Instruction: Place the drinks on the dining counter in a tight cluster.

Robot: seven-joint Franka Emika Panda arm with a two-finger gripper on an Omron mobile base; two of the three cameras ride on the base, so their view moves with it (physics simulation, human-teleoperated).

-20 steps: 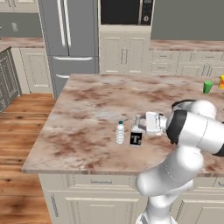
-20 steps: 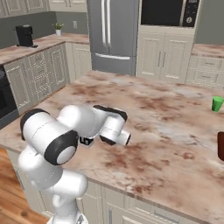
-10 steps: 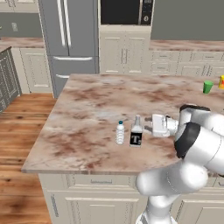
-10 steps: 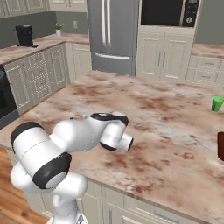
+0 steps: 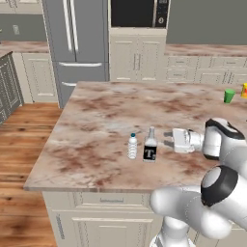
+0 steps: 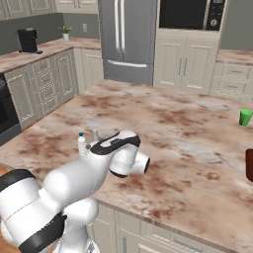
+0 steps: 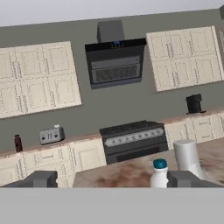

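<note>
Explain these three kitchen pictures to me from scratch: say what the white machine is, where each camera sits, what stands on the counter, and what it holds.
The white machine is a robot arm on a base. Two cameras ride behind it, left and right; the third sits on its hand. On the dining counter stand a clear water bottle and, beside it, a white bottle with a black T label. A green cup stands far off, and a dark bottle shows at the right view's edge. The gripper is open beside the white bottle, holding nothing.
</note>
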